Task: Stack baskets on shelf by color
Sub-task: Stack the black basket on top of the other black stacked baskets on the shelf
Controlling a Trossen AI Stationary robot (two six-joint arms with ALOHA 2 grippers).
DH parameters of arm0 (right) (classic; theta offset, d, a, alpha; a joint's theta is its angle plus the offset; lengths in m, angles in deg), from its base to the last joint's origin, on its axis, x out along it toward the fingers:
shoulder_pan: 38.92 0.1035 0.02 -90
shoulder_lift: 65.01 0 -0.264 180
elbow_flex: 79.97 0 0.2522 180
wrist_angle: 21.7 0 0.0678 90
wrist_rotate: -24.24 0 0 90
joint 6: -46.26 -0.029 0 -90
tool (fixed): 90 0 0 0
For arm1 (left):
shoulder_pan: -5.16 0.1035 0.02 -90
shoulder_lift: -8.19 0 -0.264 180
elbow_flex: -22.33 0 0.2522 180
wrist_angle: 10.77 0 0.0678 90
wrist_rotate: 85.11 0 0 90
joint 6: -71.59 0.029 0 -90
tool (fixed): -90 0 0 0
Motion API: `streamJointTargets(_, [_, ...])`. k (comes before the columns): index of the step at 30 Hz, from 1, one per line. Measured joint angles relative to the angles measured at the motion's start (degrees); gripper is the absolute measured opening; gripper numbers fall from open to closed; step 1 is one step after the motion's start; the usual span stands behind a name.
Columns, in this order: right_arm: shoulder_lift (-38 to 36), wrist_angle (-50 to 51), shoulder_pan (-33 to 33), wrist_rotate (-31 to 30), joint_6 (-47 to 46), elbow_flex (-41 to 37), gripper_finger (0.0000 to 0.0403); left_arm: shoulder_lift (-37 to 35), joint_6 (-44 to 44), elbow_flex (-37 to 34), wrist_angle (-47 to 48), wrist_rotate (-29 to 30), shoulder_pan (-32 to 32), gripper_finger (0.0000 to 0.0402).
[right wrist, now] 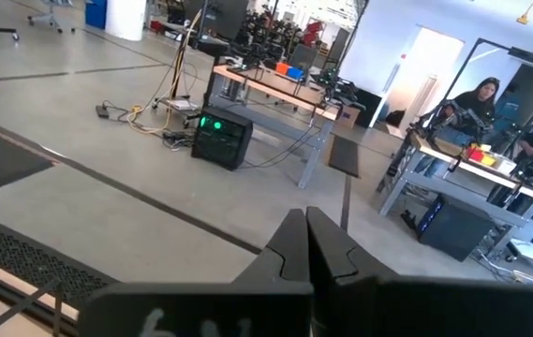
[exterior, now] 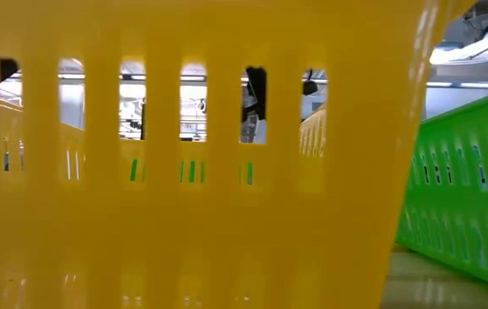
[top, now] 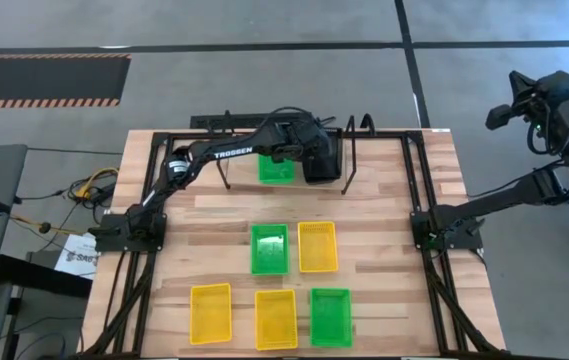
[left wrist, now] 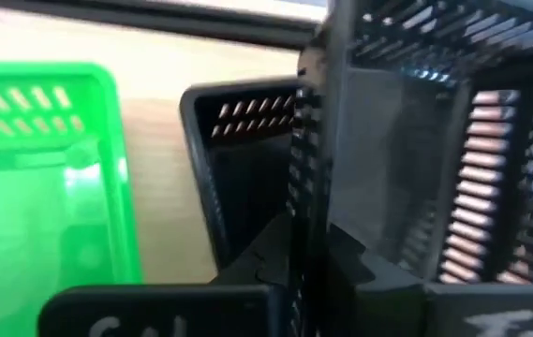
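From above we see the whole pale wooden plank table (top: 214, 215), something no other view gives us. The low black thin-tube metal shelf (top: 349, 165) stands at its far edge. The left arm stretches across the table to the shelf. The right arm is off beyond the table's right side.

Five perforated plastic baskets lie on the table apart from the shelf. A green basket (top: 269, 248) and a yellow basket (top: 317, 246) sit side by side in the middle. Nearer the front edge are two more yellow ones (top: 211, 313) (top: 275, 318) and a second green one (top: 330, 316). A third green basket (top: 275, 168) rests at the shelf.

The table-height view shows only texture. A glossy yellow wall with upright slots (exterior: 192, 172) fills it, and a green slotted wall (exterior: 466, 189) is at its edge.

The left wrist view shows what the overhead view blurs into one dark mass. The left hand (left wrist: 308, 270) is clenched on the thin slotted wall of the black plastic basket (left wrist: 491, 150) at the shelf, just beside the third green basket. Another black slotted wall (left wrist: 238, 159) shows next to it, and we cannot tell if that is a separate basket.

The right wrist view looks out over a workshop floor with benches and seated people. The right hand (right wrist: 305, 229) is empty, its fingers pressed together.
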Motion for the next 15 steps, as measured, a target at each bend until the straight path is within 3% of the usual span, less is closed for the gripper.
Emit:
streamJointTargets(9, [-0.5,0.0,0.0,0.0,0.7,0.0,0.0,-0.2,-0.4,0.0,-1.6,-2.6,0.7,0.0071])
streamJointTargets(15, [-1.6,0.0,0.0,0.0,0.5,-0.1,0.0,-0.2,-3.4,0.0,-1.6,-3.1,0.4,0.0076])
